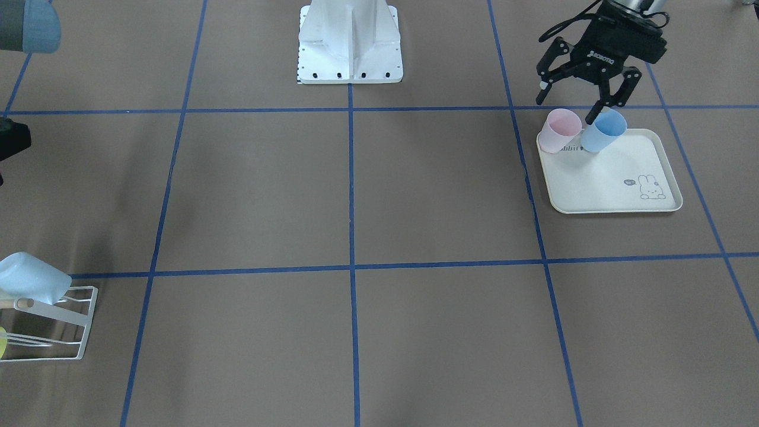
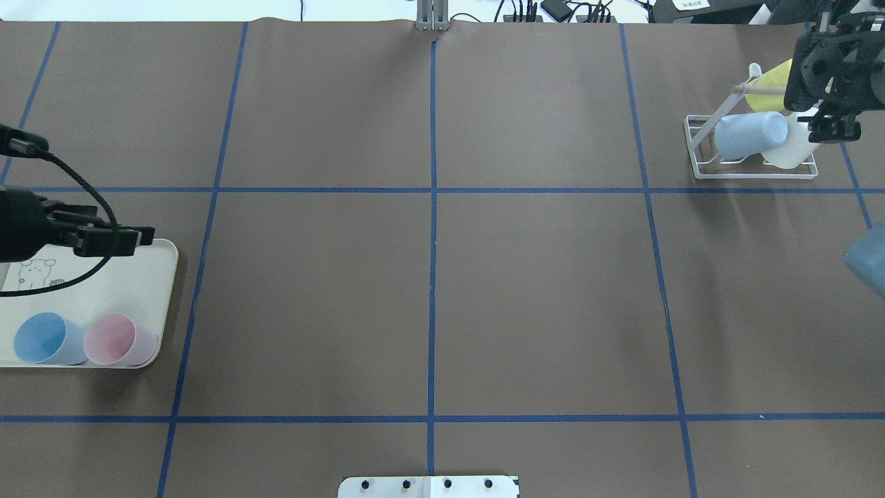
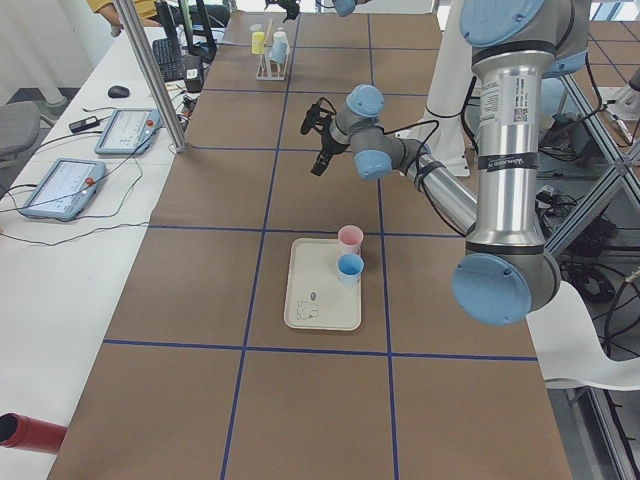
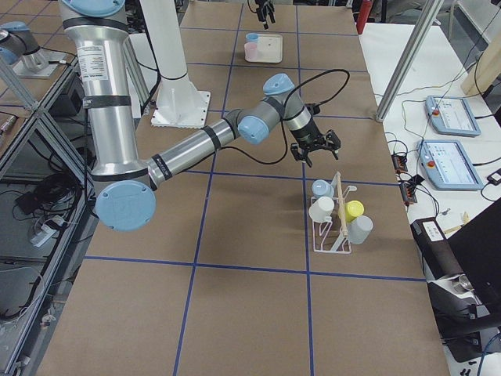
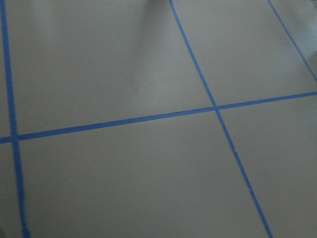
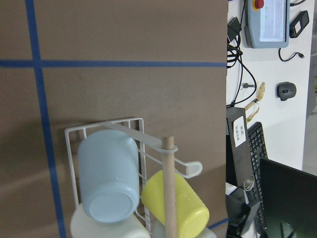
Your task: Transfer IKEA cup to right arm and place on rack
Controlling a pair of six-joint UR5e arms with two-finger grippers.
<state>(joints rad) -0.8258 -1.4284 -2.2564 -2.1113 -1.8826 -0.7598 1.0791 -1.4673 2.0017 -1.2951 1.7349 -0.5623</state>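
Much is cut off here. The front view crops the small white wire rack with a wooden peg (image 2: 723,111) at its edge, and shows only a pale blue joint cap of the silver-grey right arm (image 4: 196,145). The overhead view clips the cream rabbit-print tray (image 1: 616,178) and leaves the right claw (image 4: 318,149) dark. From the right side, that claw's fingers look spread and hold nothing, poised above and just beside the rack. The left wrist view is only a blur of blue tape lines (image 5: 148,119) on the brown paper-covered desk (image 1: 439,190). The rack stands near the desk's far right corner, holding a pale blue plastic cup (image 2: 750,133) on its side, a yellow cup (image 2: 767,93) and a white cup (image 2: 792,149). At the opposite end, the left claw (image 1: 568,101) hangs wide open over the tray, raised above an upright pink cup (image 1: 560,131) and blue cup (image 1: 603,131) standing side by side. Wide brown squares lie between tray and rack, and the robot's white base plate (image 1: 350,44) sits at the near middle edge.
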